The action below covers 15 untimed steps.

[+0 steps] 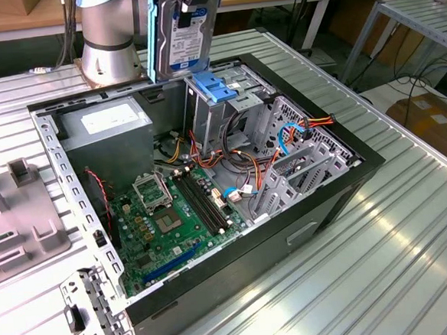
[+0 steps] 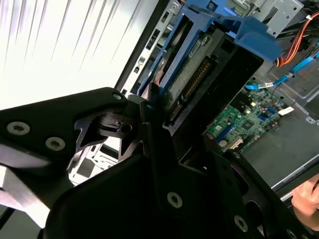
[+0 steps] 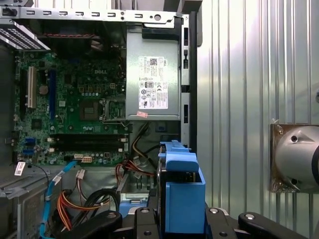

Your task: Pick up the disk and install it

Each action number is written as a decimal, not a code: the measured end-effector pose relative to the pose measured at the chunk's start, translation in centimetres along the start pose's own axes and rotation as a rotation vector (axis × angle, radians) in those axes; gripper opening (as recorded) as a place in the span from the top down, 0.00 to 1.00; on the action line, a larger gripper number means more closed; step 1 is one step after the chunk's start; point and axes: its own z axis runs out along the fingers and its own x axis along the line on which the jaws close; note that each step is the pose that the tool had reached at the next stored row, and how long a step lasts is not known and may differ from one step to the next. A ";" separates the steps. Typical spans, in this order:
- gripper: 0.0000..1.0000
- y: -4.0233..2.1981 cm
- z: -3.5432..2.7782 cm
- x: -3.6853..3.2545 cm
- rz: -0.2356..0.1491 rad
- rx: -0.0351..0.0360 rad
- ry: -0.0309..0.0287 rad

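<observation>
The disk [image 1: 190, 39] is held upright, clamped in the pincer [image 3: 179, 221], just above the drive cage [image 1: 211, 115] inside the open computer case [image 1: 310, 200] on the worktop [image 1: 413, 238]. It seems clear of the cage's blue latch [image 1: 216, 87], though contact cannot be ruled out. For seating, its blue rails [image 3: 182, 199] should be kept square to the cage and any descent kept straight.

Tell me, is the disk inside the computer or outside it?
Outside: the end effector holds the disk upright above the cage.
</observation>
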 end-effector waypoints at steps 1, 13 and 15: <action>0.64 -0.03 0.00 0.03 0.000 0.0000 0.0000; 0.64 -0.42 -0.03 0.59 0.000 0.0001 0.0000; 0.64 -0.52 -0.04 0.74 0.000 0.0000 0.0000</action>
